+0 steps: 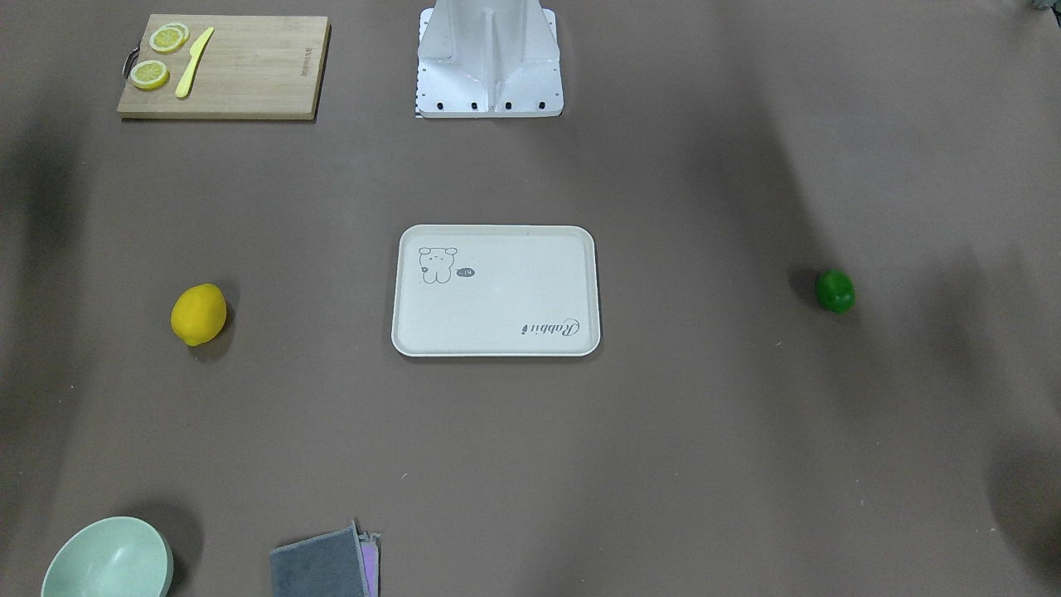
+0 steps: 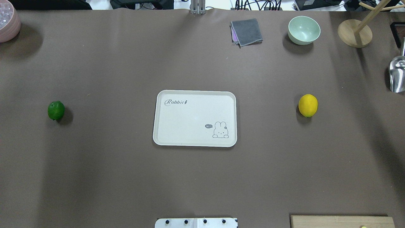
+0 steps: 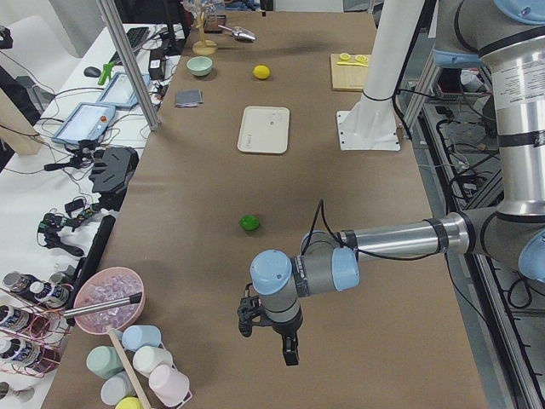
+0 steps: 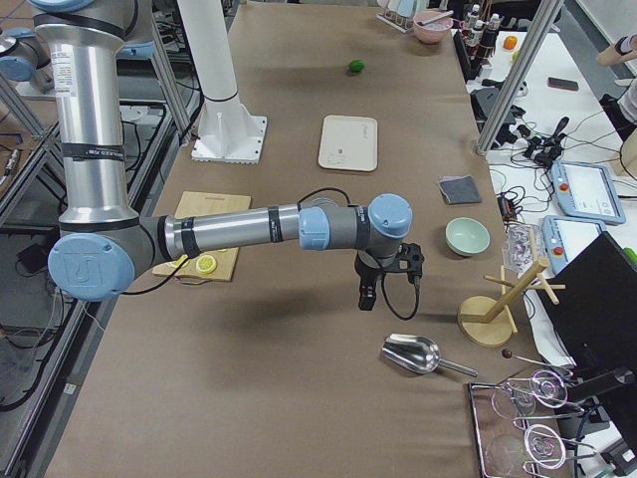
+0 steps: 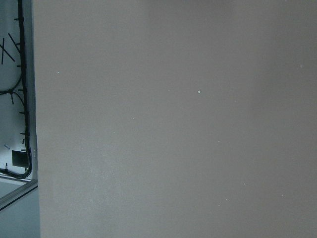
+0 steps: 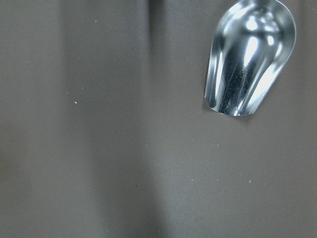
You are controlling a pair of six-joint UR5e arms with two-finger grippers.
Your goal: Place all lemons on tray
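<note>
The yellow lemon [image 1: 199,314] lies on the brown table on my right side [image 2: 308,105]. The green lemon [image 1: 835,291] lies on my left side [image 2: 56,110]. The cream-white tray [image 1: 414,332] sits between them at the table's middle [image 2: 159,139], with nothing on it. My left gripper [image 3: 271,336] hangs over the table's left end, nearer that end than the green lemon [image 3: 249,223]. My right gripper [image 4: 370,297] hangs over the right end, near a metal scoop. Both show only in the side views, so I cannot tell whether they are open or shut.
A bamboo cutting board [image 1: 249,75] with lemon slices and a yellow knife sits by the robot base [image 1: 489,62]. On the far side are a green bowl [image 2: 303,30], a grey cloth [image 2: 246,31], a wooden stand [image 2: 354,33], a metal scoop [image 6: 250,59] and a pink bowl [image 2: 8,20].
</note>
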